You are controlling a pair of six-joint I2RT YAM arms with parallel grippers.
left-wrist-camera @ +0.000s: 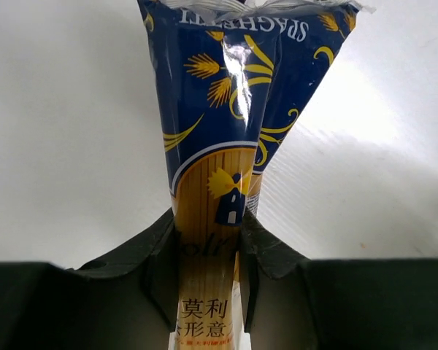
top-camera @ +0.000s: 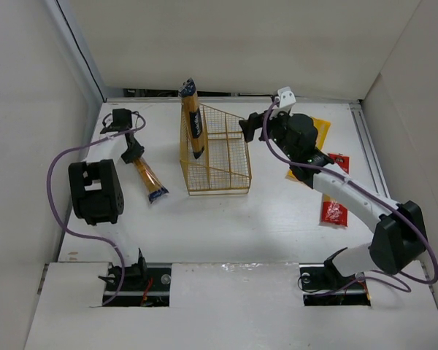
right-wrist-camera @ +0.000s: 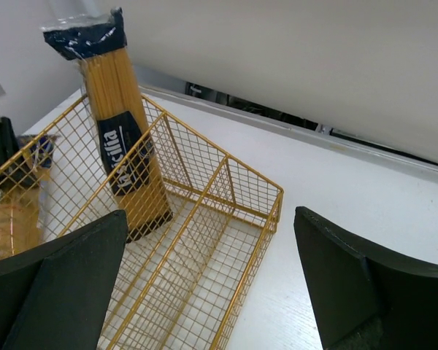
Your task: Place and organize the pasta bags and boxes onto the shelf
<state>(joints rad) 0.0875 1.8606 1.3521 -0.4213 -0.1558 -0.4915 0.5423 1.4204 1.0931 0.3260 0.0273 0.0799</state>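
White tabletop (top-camera: 226,226) ringed by pale walls fills the overhead view, with the gold wire shelf (top-camera: 217,164) near its centre. The black-end pack (top-camera: 193,120) stands on end in the shelf's left rear compartment, its top poking above the mesh. Left of the shelf, the blue-end pack (top-camera: 149,179) is being lifted slantwise off the table, with the left gripper (top-camera: 133,151) set on its far end. The right gripper (top-camera: 248,127) hovers at the shelf's right rear corner. Beneath that arm lie the yellow pack (top-camera: 323,130) and, nearer the bases, the red-end pack (top-camera: 334,211), both apart from the shelf.

From the left wrist, two dark fingers (left-wrist-camera: 157,266) press against either side of the blue-end pack (left-wrist-camera: 226,146). They are clamped on its tan stretch, and the blue printed end reaches out ahead over the white surface.

From the right wrist, the fingers (right-wrist-camera: 365,284) stand wide apart with nothing between them, and the shelf (right-wrist-camera: 204,240) and its dividers lie below. The black-end pack (right-wrist-camera: 120,138) rises from the far left compartment, slightly tilted. Through the mesh at left, the blue-end pack (right-wrist-camera: 18,211) shows dimly.
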